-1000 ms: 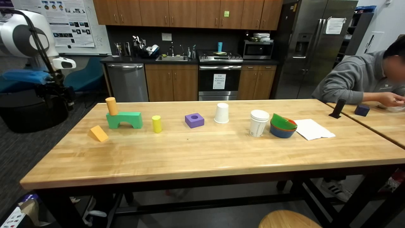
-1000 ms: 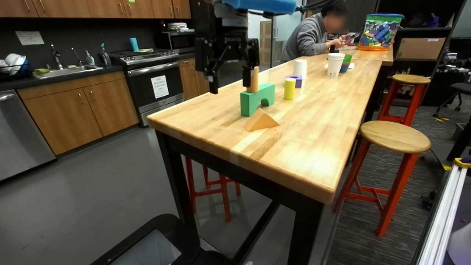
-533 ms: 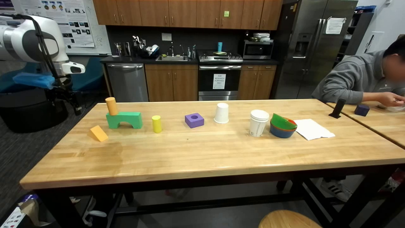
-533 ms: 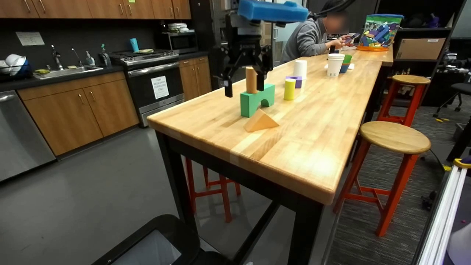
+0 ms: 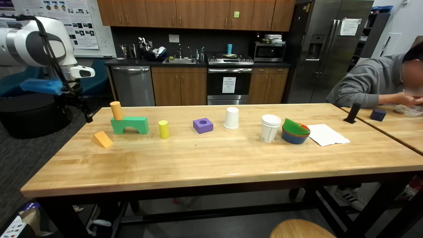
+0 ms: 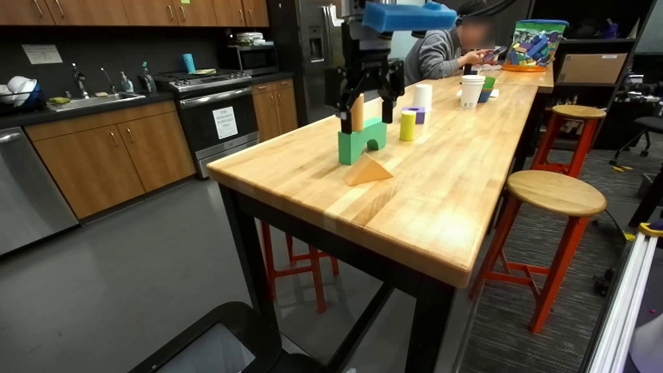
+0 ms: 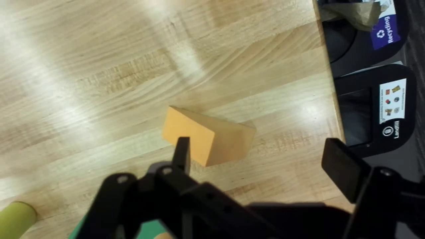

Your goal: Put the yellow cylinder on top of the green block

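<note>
The wrist view has the gripper (image 7: 260, 155) closest, its jaws standing wide apart. The gap also shows in an exterior view, a finger (image 6: 346, 124) crossing in front of the orange cylinder (image 6: 358, 111); in an exterior view where the fingers (image 5: 88, 117) merge into a dark shape, it cannot be read. The wedge (image 7: 189, 132) lies on the table (image 7: 99, 109), partly behind a finger in the wrist view, whole in both exterior views. Only the wrist view lets "Landfill" be read on a bin (image 7: 375, 111). Near the wedge stands the green block (image 5: 130, 122): a strip under the gripper in the wrist view, an arch in both exterior views, the orange cylinder upright on its end. The yellow cylinder (image 5: 163, 129), cut off in the wrist view, stands upright on the table in both exterior views, near the green block but apart from it. Farther on come the purple block (image 5: 202, 129), upturned cup (image 5: 231, 118), stacked cups (image 5: 269, 130), bowls (image 5: 294, 138) and paper (image 5: 327, 135). Beyond, a person (image 5: 366, 81) leans in; only an exterior view shows the tub (image 6: 533, 46).
</note>
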Available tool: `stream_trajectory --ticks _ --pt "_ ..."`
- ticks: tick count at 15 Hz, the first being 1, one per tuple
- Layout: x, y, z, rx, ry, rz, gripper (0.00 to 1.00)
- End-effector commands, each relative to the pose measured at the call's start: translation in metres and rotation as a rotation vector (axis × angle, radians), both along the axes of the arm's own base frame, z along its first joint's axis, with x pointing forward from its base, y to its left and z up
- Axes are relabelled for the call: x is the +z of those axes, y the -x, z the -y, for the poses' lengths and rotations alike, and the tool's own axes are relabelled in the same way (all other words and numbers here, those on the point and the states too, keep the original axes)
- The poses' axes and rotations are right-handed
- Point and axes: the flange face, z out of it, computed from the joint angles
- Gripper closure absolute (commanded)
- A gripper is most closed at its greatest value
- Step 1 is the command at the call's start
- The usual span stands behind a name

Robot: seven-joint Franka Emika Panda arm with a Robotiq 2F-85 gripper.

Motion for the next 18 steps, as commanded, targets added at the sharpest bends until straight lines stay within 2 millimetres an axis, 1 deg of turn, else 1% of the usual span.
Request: stream_trajectory --ticks 1,3,8,15,16,17,18 --pt "0.01 0.018 0.014 0.049 0.032 0.023 0.0" --pt "0.012 0.022 0.021 0.096 0.051 0.024 0.0" --pt "0.015 0.028 0.048 0.208 0.062 0.044 0.0" --pt "0.015 0.038 0.1 0.214 0.045 0.05 0.0" --pt "0.017 0.036 0.102 0.199 0.038 0.048 0.0" --pt "0.011 0.031 0.096 0.195 0.033 0.031 0.0" --pt "0.012 0.031 0.099 0.19 0.032 0.034 0.0"
